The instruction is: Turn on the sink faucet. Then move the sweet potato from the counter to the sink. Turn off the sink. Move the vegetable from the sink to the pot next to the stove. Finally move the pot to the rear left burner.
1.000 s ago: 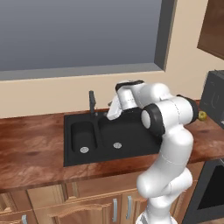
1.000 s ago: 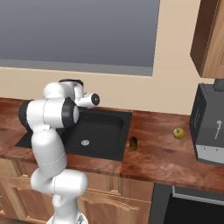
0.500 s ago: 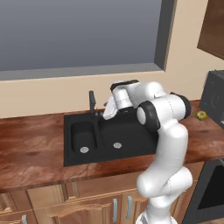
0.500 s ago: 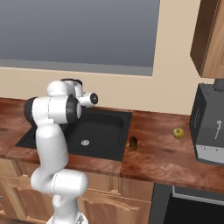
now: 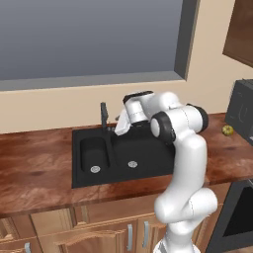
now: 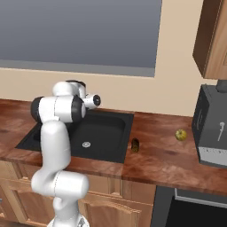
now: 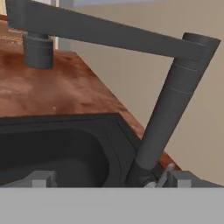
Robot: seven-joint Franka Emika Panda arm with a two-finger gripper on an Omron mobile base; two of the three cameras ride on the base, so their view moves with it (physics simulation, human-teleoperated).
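Both fingers spread – hand [image 5: 120, 127] just beside the faucet [image 5: 104, 115]

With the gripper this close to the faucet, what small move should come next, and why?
Probably ease the open gripper a little further toward the faucet and its small silver handle at the base. In the hand view the faucet post fills the frame near the fingertips, no water runs, and in the right base view the sweet potato waits on the counter.

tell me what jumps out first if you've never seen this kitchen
The white arm bends over the black sink, its open gripper close beside the dark faucet at the back rim. To the right on the wooden counter, a small brownish vegetable lies by the sink's edge.
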